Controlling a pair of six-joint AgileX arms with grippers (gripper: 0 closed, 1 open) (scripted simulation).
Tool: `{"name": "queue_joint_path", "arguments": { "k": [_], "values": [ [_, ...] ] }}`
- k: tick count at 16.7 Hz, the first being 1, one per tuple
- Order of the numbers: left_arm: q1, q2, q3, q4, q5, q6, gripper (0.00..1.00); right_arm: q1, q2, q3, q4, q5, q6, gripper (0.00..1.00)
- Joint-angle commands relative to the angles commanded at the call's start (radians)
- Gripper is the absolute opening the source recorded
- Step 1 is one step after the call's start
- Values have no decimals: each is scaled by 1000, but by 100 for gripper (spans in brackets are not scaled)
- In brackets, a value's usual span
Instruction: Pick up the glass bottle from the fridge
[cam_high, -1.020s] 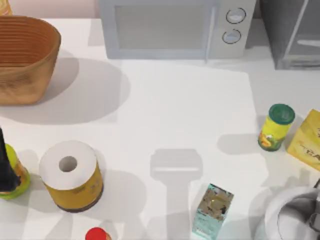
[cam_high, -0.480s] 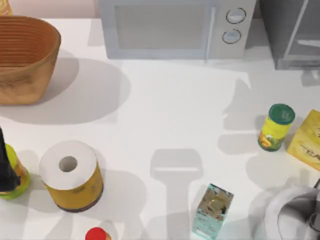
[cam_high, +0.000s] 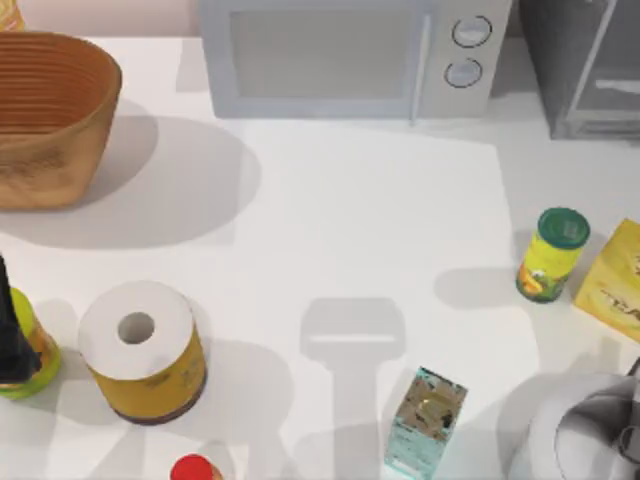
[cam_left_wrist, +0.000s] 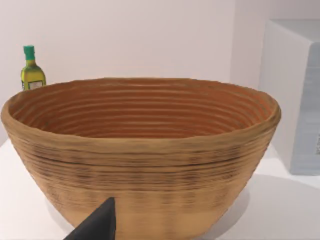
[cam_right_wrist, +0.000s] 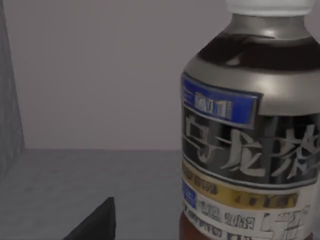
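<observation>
In the right wrist view the glass bottle (cam_right_wrist: 250, 150) stands very close. It has a white cap, grey glassy shoulders, a dark band and a blue and gold label. It stands upright on the grey floor inside the fridge (cam_right_wrist: 90, 170). A dark part of my right gripper (cam_right_wrist: 95, 225) shows beside the bottle, apart from it. From above, the fridge (cam_high: 585, 70) is the grey cabinet at the back right. My right arm (cam_high: 590, 430) is at the front right edge. My left arm (cam_high: 10, 335) is parked at the left edge.
A white microwave (cam_high: 350, 55) stands at the back, a woven basket (cam_high: 50, 115) back left. Nearer are a paper roll on a yellow can (cam_high: 140, 345), a red-capped bottle (cam_high: 193, 468), a teal carton (cam_high: 425, 420), a green-capped yellow bottle (cam_high: 552, 255) and a yellow box (cam_high: 615, 280).
My right arm shifted slightly at the front right corner. A shadow that lay left of the fridge half a second ago is gone.
</observation>
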Motion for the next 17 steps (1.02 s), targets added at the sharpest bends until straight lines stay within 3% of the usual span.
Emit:
{"name": "queue_joint_path", "arguments": {
  "k": [5, 11, 16, 17],
  "values": [
    [0, 0, 0, 0, 0, 0, 100, 6, 25, 37, -18, 6, 0, 100],
    [0, 0, 0, 0, 0, 0, 100, 32, 149, 277, -125, 34, -1, 100],
    [0, 0, 0, 0, 0, 0, 100, 36, 160, 297, -137, 38, -1, 100],
    [0, 0, 0, 0, 0, 0, 100, 36, 160, 297, -137, 38, -1, 92]
  ]
}}
